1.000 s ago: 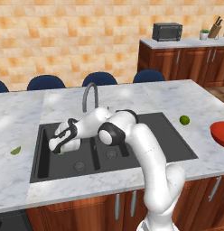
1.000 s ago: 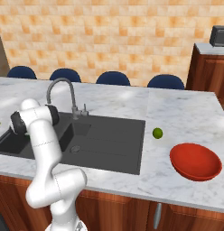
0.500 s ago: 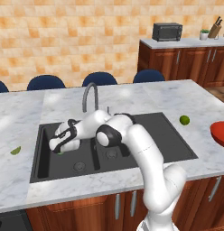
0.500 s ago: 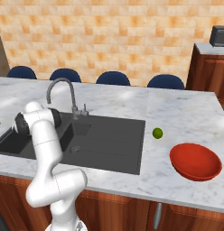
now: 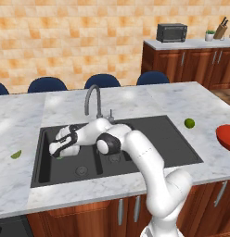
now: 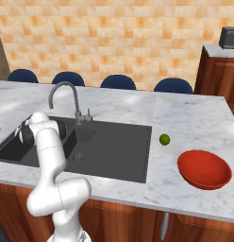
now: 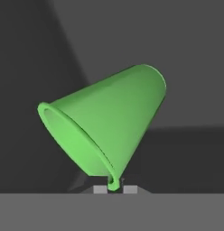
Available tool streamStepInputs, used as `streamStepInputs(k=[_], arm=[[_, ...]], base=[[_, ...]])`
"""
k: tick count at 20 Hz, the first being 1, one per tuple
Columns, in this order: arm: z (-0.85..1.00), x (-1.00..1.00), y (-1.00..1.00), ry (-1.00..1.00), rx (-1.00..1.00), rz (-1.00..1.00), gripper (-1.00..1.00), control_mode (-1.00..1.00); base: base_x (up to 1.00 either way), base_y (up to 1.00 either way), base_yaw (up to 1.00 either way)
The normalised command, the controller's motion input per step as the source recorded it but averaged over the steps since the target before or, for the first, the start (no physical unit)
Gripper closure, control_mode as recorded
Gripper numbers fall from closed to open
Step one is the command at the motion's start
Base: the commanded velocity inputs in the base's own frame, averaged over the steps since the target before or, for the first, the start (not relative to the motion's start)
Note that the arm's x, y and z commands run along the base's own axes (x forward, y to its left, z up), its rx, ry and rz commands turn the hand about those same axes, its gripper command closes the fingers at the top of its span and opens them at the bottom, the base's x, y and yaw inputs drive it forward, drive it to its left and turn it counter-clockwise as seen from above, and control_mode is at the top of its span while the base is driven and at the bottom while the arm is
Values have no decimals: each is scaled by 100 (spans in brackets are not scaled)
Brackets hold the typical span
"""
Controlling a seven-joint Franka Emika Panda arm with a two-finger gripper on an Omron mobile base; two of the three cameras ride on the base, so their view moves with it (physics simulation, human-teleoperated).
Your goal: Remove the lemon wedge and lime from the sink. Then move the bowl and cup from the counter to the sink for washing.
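I see the lime [image 5: 189,123] and lemon wedge [image 5: 15,154] out on the surface [image 5: 24,115]. My hand [image 5: 58,149] is clenched on the cup [image 7: 105,122] rim, low in the left basin of the sink [image 5: 149,139]. The bowl [image 6: 204,169] is left to move.

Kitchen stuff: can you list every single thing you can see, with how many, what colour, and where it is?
cup: one, bright green, tilted inside the sink's left basin, rim pinched at the gripper tips
sink: one, dark grey, two basins, set in the counter
faucet: one, grey, behind the sink
lime: one, yellow-green, on the counter right of the sink
lemon wedge: one, green sliver, on the counter left of the sink
bowl: one, red, on the counter far right
counter: one, white-grey marble
chairs: blue, behind the counter
microwave: one, dark, far counter
gripper: one, shut on the cup's rim, low in the left basin
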Motion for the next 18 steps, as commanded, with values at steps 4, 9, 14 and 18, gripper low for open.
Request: streamStepInputs(k=[4,9,14,18], arm=[[-29,30,9,0,2,0,100,-100],[-28,27,11,0,0,0,100,-100],[-28,3,8,0,0,0,100,-100],[-31,0,1,11,0,-3,100,-100]], base=[[0,0,0],[0,0,0],[0,0,0],[0,0,0]])
